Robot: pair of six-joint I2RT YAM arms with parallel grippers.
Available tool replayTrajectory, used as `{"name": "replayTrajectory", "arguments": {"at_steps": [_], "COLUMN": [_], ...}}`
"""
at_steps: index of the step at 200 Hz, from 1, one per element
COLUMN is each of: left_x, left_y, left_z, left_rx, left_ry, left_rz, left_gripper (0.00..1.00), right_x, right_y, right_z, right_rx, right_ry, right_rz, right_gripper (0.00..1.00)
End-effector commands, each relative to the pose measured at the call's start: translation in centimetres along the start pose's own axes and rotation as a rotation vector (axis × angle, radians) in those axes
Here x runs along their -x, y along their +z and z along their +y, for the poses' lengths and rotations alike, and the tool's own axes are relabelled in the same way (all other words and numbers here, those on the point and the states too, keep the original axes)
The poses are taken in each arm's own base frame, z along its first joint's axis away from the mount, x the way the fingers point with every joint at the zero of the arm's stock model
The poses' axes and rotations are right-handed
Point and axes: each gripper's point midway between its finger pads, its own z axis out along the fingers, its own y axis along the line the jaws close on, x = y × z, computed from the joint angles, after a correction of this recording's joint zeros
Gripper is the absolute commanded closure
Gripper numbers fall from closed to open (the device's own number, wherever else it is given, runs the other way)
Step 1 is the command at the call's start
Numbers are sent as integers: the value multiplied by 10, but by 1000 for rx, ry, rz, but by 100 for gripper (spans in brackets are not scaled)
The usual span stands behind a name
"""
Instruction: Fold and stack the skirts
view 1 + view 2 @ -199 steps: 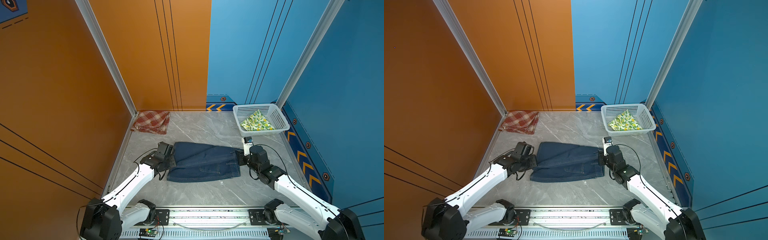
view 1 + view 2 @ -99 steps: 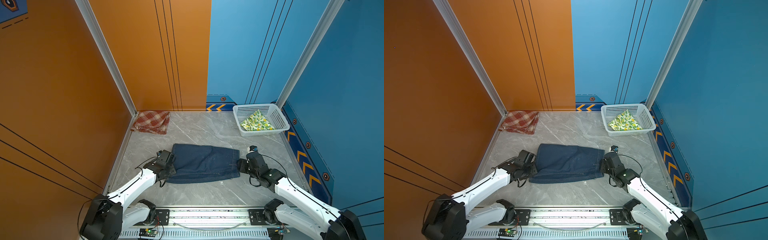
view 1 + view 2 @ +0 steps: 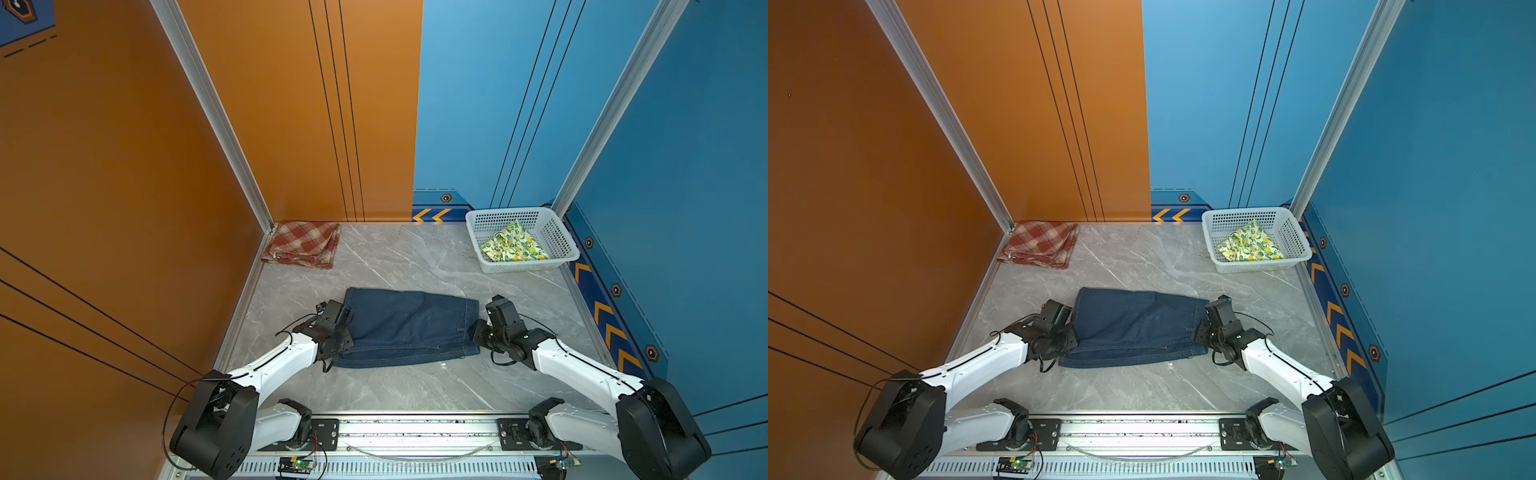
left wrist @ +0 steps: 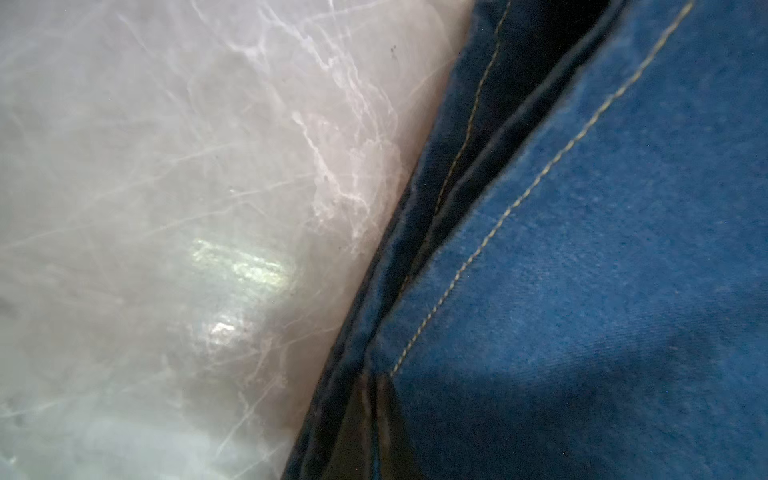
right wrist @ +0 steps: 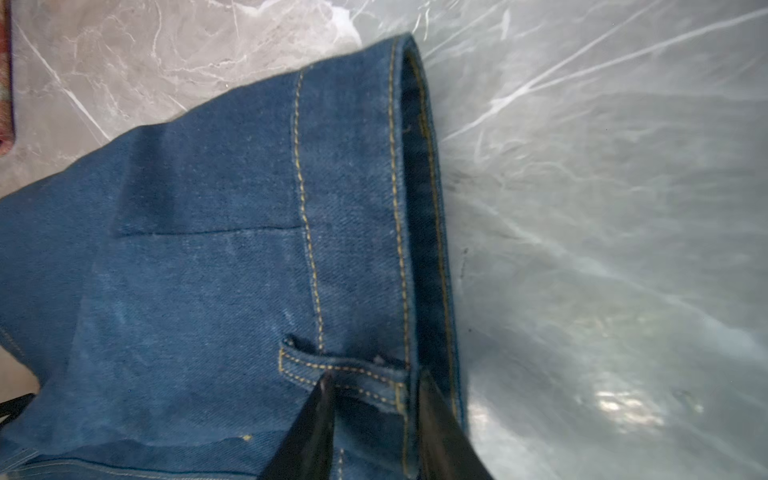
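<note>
**Q:** Where is the denim one?

**A:** The dark blue denim skirt lies flat near the centre of the grey marble desk, a touch toward 6 o'clock. It is doubled over, and a lower layer shows along its 6 o'clock edge.

**Q:** And your jaws?

**A:** My left jaws are at the skirt's 9 o'clock edge. In the left wrist view my dark fingertips are drawn tight together, and their point meets the stitched edge of the cloth, so they are pinching the denim there. My right jaws are at the 3 o'clock edge. In the right wrist view my two black fingers stand a narrow gap apart. The waistband and a denim belt loop lie between them. They are not yet clamped on the cloth, only astride it.

**Q:** And the other two skirts?

**A:** The red-and-cream plaid skirt lies folded in the desk's 11 o'clock corner. The white skirt printed with yellow lemons and green leaves sits crumpled inside the white perforated plastic basket in the 1 o'clock corner. Both are well apart from the denim and from my arms.
</note>
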Motion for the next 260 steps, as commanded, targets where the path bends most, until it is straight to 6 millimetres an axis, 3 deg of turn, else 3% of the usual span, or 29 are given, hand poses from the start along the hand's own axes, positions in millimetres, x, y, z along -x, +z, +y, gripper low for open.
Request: {"name": "replayTrajectory", "arguments": {"at_steps": [1, 22, 64, 100, 122, 144, 213, 251, 260], "left_x": [0, 6, 26, 38, 35, 20, -32, -36, -35], "left_y": [0, -5, -29, -53, -59, -52, -8, 4, 5], "left_z": [-1, -6, -18, -20, -14, -4, 33, 37, 37], "left_rx": [-11, -23, -49, -72, -72, -63, 16, 46, 52], "left_ry": [9, 14, 37, 43, 43, 29, -12, -5, -3], "left_rz": [5, -3, -53, -96, -98, -70, 42, 59, 62], "left_gripper": [100, 100, 100, 100, 100, 100, 100, 100, 90], "right_x": [3, 16, 45, 53, 46, 34, -23, -30, -30], "right_y": [1, -7, -31, -51, -59, -61, -22, -10, -10], "right_z": [10, 18, 34, 44, 38, 26, -21, -29, -29], "right_rx": [64, 81, 80, 89, 70, 48, -20, -69, -79], "right_ry": [29, 21, -20, -36, -42, -39, 27, -7, -18], "right_rz": [-11, -57, -109, -124, -118, -111, -40, -8, -4], "right_gripper": [85, 100, 100, 100, 100, 100, 100, 100, 98]}}
